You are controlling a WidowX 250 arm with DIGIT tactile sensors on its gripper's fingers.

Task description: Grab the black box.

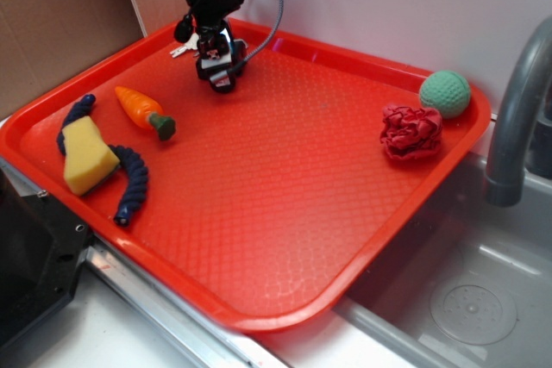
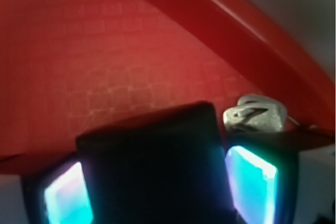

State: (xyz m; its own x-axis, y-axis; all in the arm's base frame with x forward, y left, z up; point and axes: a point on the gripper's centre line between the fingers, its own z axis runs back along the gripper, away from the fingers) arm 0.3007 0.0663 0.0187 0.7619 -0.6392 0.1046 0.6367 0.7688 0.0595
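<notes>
The tray [image 1: 285,196] is showing bright red with a fine diamond texture. The carrot [image 1: 141,107] is glowing orange, its top green. The sponge [image 1: 86,157] is looking yellow against a navy rope [image 1: 134,183]. The ball [image 1: 445,93] is appearing mint green, the cloth [image 1: 412,131] crimson. The black box [image 2: 152,166] is reading matte black, its keys [image 2: 257,114] seemingly silver.

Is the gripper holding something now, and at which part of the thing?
No. The gripper is open at the black box, one finger pad beside each of its two opposite sides; the silver keys lie on the tray beside it.
</notes>
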